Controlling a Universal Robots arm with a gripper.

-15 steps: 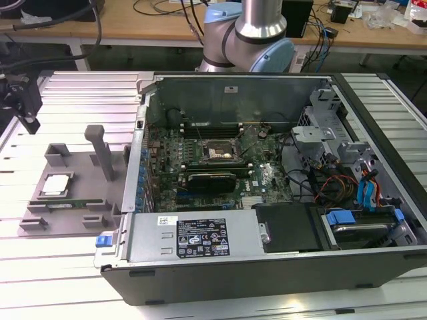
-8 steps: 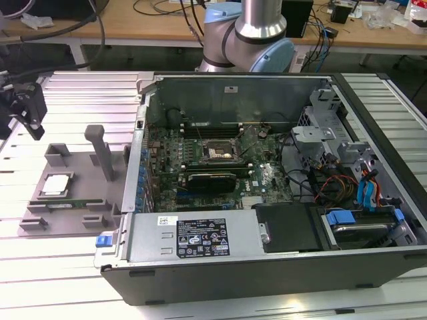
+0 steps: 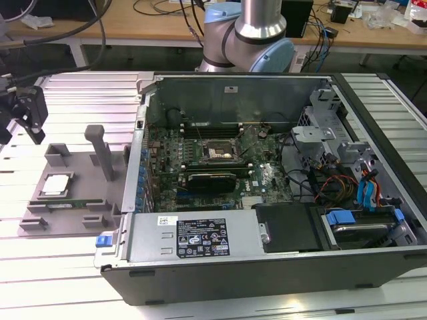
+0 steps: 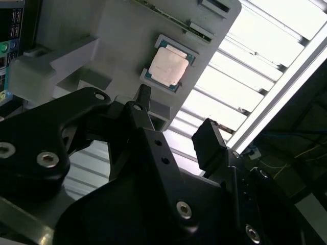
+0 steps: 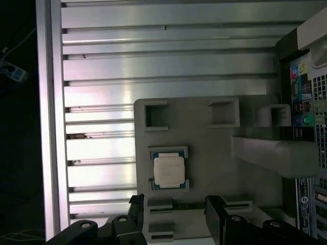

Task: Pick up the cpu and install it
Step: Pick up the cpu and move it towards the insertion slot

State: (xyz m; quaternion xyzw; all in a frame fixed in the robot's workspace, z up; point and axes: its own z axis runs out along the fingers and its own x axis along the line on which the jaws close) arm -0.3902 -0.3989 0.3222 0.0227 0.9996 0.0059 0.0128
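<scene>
Barely started: my gripper [image 5: 174, 205] hangs open and empty near the cpu [image 5: 169, 170], which sits in its grey tray [image 5: 219, 153], not installed yet.

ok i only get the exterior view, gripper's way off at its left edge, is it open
Observer: Open. In the first wrist view the gripper shows a wide gap, with nothing in it.
Operator: and the cpu, properly in its pocket
Observer: Yes. The cpu lies flat in its pocket on the tray, metal top up.
Operator: lined up at all
Observer: In the first wrist view the cpu sits in line with the gap between the fingers, clear of both.
</scene>
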